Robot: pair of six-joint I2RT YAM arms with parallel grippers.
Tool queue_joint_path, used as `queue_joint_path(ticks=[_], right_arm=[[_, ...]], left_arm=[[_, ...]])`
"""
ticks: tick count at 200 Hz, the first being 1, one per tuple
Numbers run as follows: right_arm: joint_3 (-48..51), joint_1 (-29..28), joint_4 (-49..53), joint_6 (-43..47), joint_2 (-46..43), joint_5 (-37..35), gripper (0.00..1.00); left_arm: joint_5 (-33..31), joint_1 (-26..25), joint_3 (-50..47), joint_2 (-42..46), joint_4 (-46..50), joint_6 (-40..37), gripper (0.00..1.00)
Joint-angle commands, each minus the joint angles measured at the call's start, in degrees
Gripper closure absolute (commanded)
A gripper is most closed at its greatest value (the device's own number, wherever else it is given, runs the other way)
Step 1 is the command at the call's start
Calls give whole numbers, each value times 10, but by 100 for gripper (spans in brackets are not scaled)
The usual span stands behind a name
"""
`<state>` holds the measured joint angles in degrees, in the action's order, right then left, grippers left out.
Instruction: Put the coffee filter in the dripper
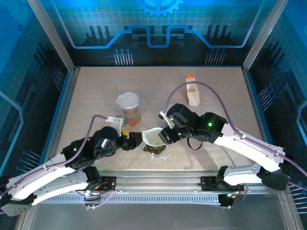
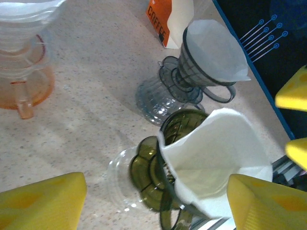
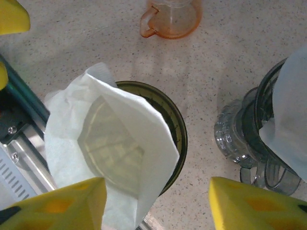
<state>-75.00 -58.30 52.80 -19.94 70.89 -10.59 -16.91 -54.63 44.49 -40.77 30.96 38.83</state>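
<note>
Grey dripper [image 2: 189, 72] close beside green dripper [image 2: 146, 172]

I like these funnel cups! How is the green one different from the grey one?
The green dripper is olive green; the grey dripper is smoky grey. The green dripper's filter hangs crookedly over its rim; the grey dripper's filter sits snugly inside. Both are see-through and hold white paper.

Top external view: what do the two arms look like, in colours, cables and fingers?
Both the left arm and the right arm have white shell links with black joints, each carrying a small green light. A lilac cable loops from each wrist. The left fingers and right fingers are blocky and black, with a little yellow showing on the left.
</note>
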Motion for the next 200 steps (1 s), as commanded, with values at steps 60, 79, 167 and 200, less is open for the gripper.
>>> queue_joint_path(ticks=[60, 79, 167, 200], right_arm=[[44, 19, -49, 9, 22, 8, 72], [52, 19, -57, 10, 26, 11, 76], [75, 12, -67, 3, 35, 9, 84], [76, 9, -67, 3, 41, 2, 82]], left_arm=[[140, 49, 2, -64, -37, 12, 52], [148, 50, -8, -66, -44, 15, 57], [169, 60, -41, -84, -68, 25, 80], [171, 63, -48, -81, -65, 29, 77]])
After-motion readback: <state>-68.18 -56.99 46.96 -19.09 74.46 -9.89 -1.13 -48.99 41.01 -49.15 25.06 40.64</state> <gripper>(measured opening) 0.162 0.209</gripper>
